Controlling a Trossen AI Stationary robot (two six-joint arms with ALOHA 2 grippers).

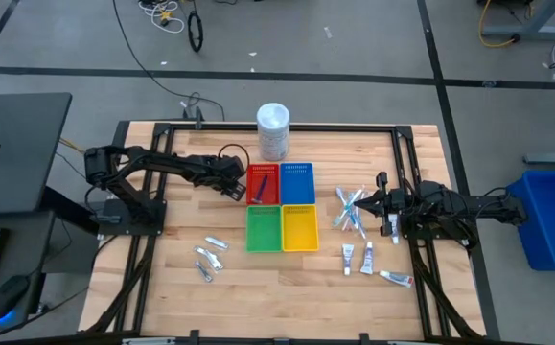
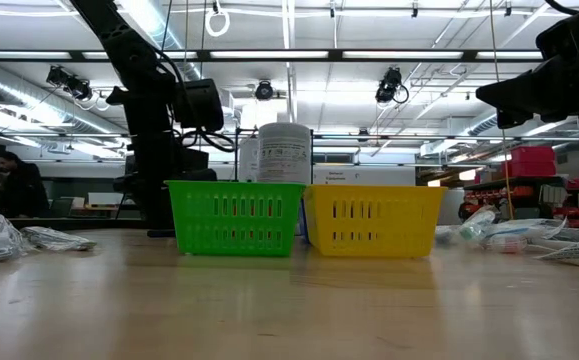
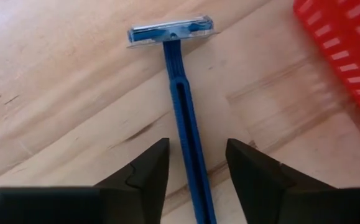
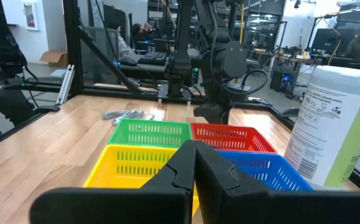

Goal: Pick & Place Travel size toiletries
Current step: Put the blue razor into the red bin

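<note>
1. The left end effector (image 3: 195,171) stands open, its two dark fingers on either side of the handle of a blue razor (image 3: 183,106). It grips nothing yet. In the left wrist view the handle runs up the middle of the frame to a clear-capped head near the top centre, and the razor lies flat on the worktop (image 3: 61,106).

2. The handle looks thin and smooth, so a close that lands off-centre could roll or skid it sideways — the fingers would then meet on bare wood.

3. The handle lies at a slight slant to the fingers, so the razor might pivot in the grip and hang crooked once lifted.

4. The red tray (image 3: 347,50) fills the upper right corner of that view, just beside the razor. A careless lift or swing could clip its wall and shove it against its neighbours.

5. In the high view the left end effector (image 1: 237,187) sits left of centre, against the red tray (image 1: 263,184), with blue, green and yellow trays packed close — a nudge to one moves all.

6. The right end effector (image 4: 194,163) has its fingers pressed together, holding nothing, and hovers at right of the high view (image 1: 384,201) beside the toothbrushes (image 1: 350,209). Tubes (image 1: 366,257) lie below them, and sachets (image 1: 210,257) lie at lower left.
</note>
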